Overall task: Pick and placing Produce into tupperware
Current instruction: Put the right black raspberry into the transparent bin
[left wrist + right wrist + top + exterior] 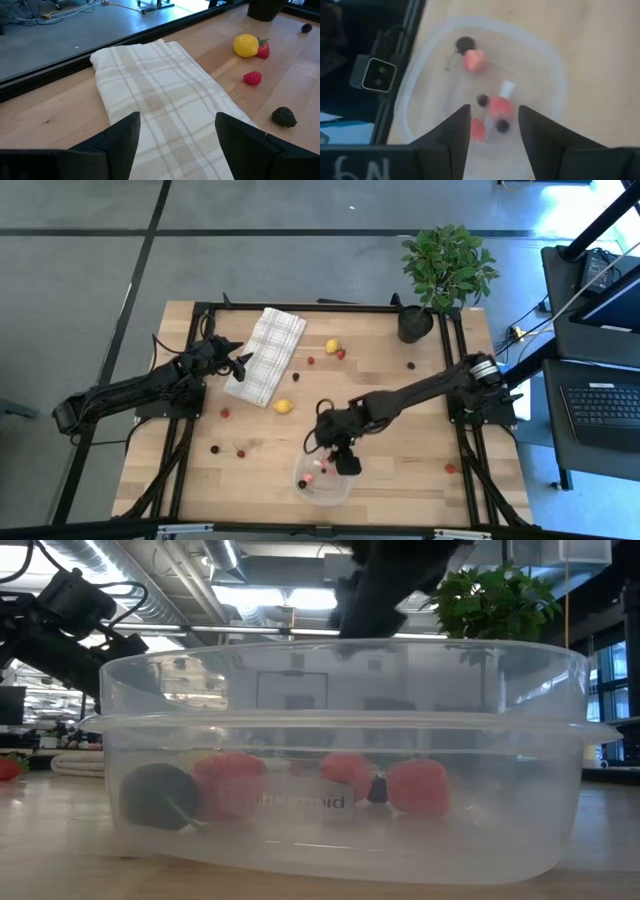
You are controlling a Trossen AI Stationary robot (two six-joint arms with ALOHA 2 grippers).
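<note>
Several produce pieces (pixel 474 60) already lie in the tupperware (pixel 325 483) at six o'clock; the right tool (pixel 345 457) hovers above it, released and empty. Roughly ten pieces remain scattered on the surface (pixel 420 440); the left tool (pixel 238 362) waits released over the cloth (pixel 266 354) at ten o'clock.

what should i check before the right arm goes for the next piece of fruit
1. Right gripper open above the clear round plastic container: ok.
2. Nothing between its fingers: ok.
3. Red and dark fruit pieces resting inside the container: ok.
4. Loose pieces left on the wooden table, such as the yellow lemon: ok.
5. Left gripper open, parked over the checked cloth: ok.
</note>
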